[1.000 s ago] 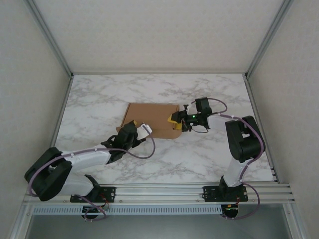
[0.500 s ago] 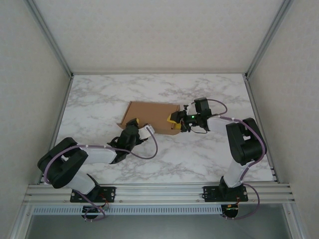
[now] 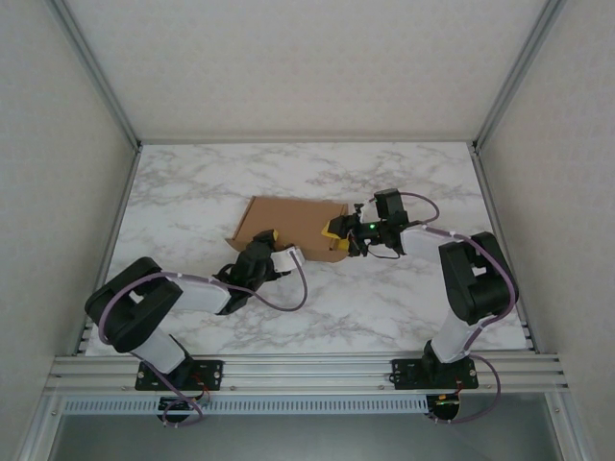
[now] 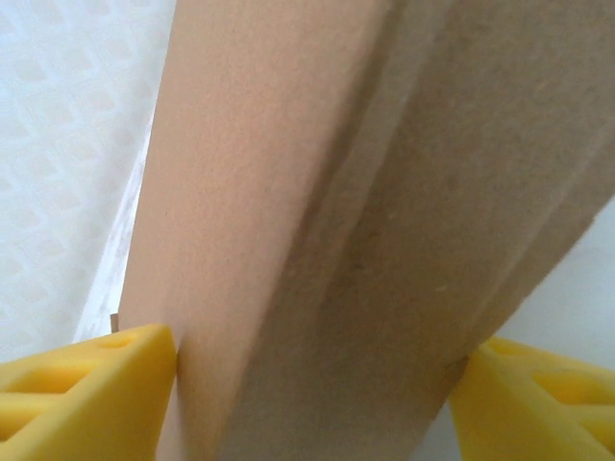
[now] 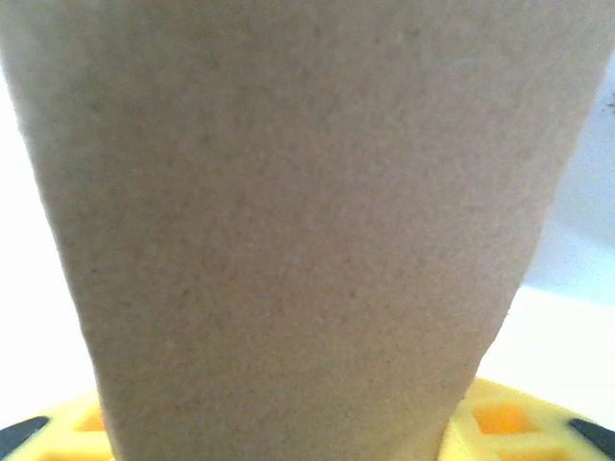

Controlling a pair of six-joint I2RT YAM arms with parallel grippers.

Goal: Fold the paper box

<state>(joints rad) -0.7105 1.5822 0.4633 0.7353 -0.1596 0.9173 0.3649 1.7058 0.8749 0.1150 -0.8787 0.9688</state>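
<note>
Clearly, the plain brown cardboard paper box [image 3: 288,223] is lying just above the centre of the top view on the marbled white surface [image 3: 404,307]. It is partly folded, with walls lifting at its lower-left and right edges. The left tool [image 3: 266,240] is straddling the lower-left wall, its yellow pads [image 4: 91,384] standing open on both sides of the board. The right tool [image 3: 336,230] is straddling the right flap; whether it is clamping I cannot tell, since cardboard is hiding the gap. I am judging the danger as 2 arms working 1 light sheet: uneven pulls could be dragging the box askew, creasing it off the score or tearing a flap, and a slipping pad could be letting the wall spring flat.
</note>
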